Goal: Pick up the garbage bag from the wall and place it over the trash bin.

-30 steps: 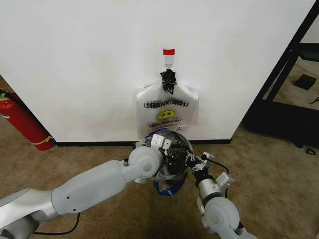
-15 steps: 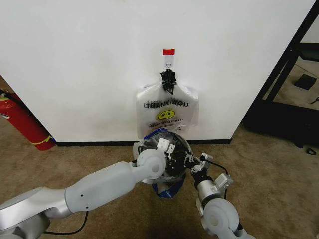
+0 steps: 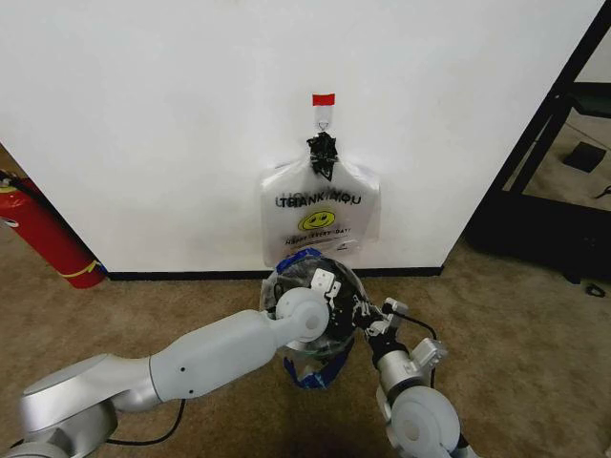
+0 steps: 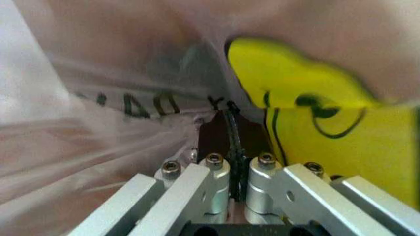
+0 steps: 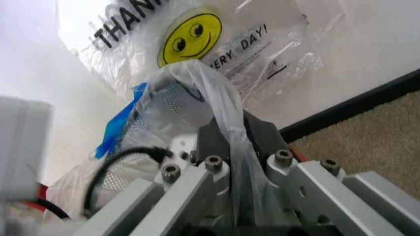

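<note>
The garbage bag (image 3: 307,370), translucent white with blue print, is draped around the trash bin (image 3: 321,329), whose black mesh shows through the plastic on the carpet below the wall (image 3: 143,114). My left gripper (image 3: 329,286) reaches across the bin's top. In the left wrist view the left gripper (image 4: 231,132) is shut and pushing into the garbage bag (image 4: 98,123), beside its yellow smiley. My right gripper (image 3: 361,310) is at the bin's right rim. In the right wrist view the right gripper (image 5: 233,132) is pinched on a strip of the garbage bag (image 5: 196,83).
A flat bundle of identical bags (image 3: 320,215) hangs under a black tie from the hook (image 3: 324,119) below red tape. A red fire extinguisher (image 3: 43,239) stands at the left by the baseboard. A black frame (image 3: 554,124) is at the right. Open carpet lies around the bin.
My left arm has reached farther right across the bin's top, and the bag's blue lower part has shifted a little lower and to the left. The right gripper has barely moved.
</note>
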`<state>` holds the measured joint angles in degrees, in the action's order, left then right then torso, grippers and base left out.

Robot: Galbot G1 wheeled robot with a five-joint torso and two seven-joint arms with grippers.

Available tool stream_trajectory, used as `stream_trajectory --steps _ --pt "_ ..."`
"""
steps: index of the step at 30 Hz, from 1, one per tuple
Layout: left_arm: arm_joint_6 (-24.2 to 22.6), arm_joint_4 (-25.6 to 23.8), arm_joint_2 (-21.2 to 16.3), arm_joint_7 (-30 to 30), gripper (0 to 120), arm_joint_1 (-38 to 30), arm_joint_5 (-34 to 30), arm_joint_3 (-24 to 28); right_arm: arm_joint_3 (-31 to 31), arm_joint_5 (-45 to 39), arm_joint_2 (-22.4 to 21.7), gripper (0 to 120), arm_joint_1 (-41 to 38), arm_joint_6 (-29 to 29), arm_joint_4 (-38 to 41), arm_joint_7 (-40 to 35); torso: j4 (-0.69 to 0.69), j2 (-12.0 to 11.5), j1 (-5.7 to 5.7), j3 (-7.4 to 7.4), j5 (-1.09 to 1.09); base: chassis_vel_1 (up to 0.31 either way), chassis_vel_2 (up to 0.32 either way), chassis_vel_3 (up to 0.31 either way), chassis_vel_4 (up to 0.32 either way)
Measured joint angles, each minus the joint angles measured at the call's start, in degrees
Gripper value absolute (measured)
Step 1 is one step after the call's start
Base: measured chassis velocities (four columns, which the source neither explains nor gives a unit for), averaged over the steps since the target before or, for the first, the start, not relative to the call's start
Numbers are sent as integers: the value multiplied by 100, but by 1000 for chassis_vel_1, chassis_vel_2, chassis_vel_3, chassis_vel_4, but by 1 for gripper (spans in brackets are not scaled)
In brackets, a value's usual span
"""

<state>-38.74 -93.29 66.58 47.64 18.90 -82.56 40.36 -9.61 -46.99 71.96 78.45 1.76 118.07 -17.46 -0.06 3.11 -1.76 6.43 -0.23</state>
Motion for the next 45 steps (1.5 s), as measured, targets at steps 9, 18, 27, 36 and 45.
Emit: stream_trajectory --steps 9,18,27,36,45 --pt "39 347 123 -214 0 116 424 92 10 -33 14 1 20 8 51 -14 0 0 0 0 -1 0 0 0 0" --pt "204 582 206 -343 0 163 619 40 3 -50 9 1 65 12 64 -13 0 0 0 0 -1 0 0 0 0" --pt "911 748 177 -672 0 189 976 -150 18 -43 15 1 115 15 69 27 0 0 0 0 -1 0 0 0 0" --pt "278 -5 -307 -526 0 294 725 230 14 -47 -3 1 22 35 34 -9 0 0 0 0 -3 0 0 0 0" --pt "433 -95 -314 -509 0 155 593 160 43 228 22 1 62 -36 -10 119 -2 0 0 0 -1 0 0 0 0"
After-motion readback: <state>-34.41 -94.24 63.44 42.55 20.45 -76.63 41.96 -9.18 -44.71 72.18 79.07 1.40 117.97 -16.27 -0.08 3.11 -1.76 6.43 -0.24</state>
